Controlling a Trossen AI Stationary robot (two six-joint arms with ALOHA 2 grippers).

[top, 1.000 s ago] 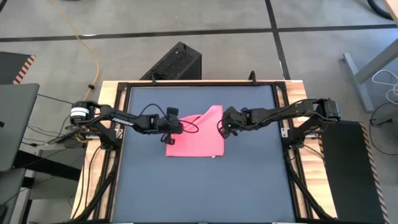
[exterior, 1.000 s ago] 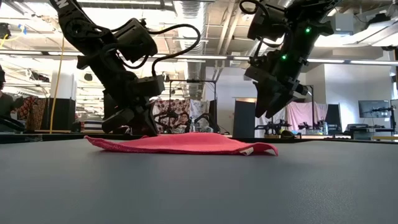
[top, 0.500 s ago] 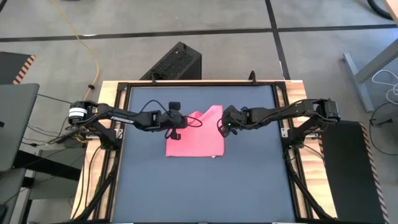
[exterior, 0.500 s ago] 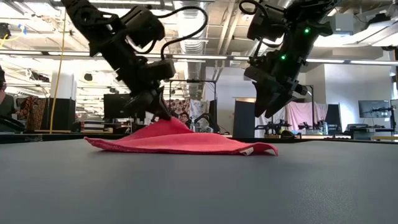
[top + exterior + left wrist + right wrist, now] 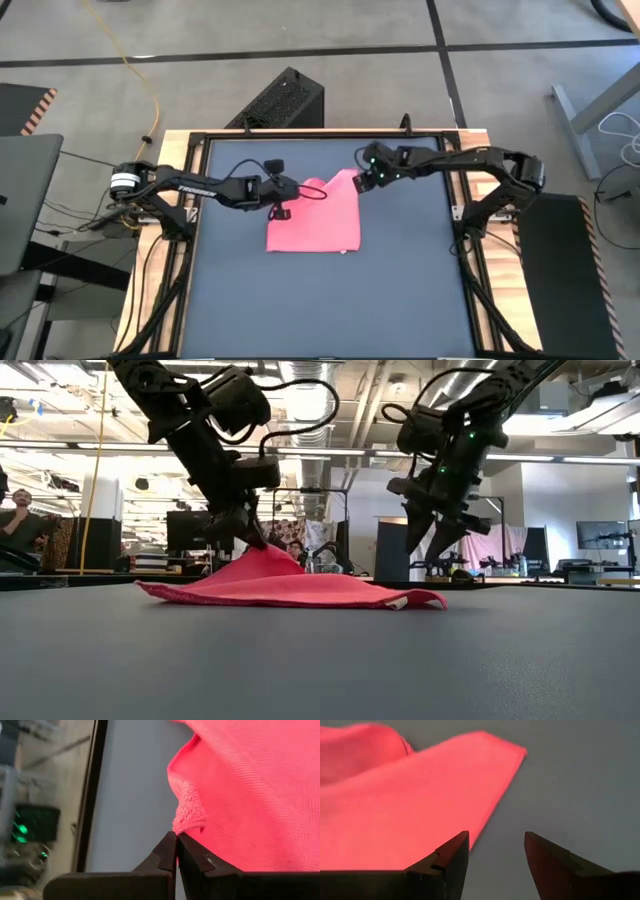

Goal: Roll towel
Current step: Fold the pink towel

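The bright pink towel [image 5: 318, 220] lies on the dark grey tabletop [image 5: 320, 300], mostly flat, with its far left part raised into a peak [image 5: 265, 555]. My left gripper [image 5: 284, 203] is shut on that raised part; it also shows in the low view [image 5: 250, 532] and the left wrist view [image 5: 176, 842]. My right gripper [image 5: 364, 180] is open above the table at the towel's far right corner [image 5: 350, 174] and touches nothing. In the right wrist view [image 5: 495, 851] the towel's corner [image 5: 517, 751] lies ahead of the open fingers. My left gripper pinches the towel's far left corner [image 5: 189, 822] between its two shut fingers. The fingers slant down from the table's left side. The corner is lifted off the table into a small peak [image 5: 262, 548]; the rest of the towel lies on the tabletop.
The table's black frame [image 5: 200, 140] runs round the dark top. Bare tabletop [image 5: 320, 310] stretches toward the near edge. A black box [image 5: 285, 100] stands on the floor beyond the far edge. A person [image 5: 20, 510] shows in the room behind.
My left gripper has gone up and a little toward the far edge, lifting the towel's far left corner into a peak while the rest of the towel stays flat. My right gripper has moved toward the far edge, to the towel's far right corner, and stays open.
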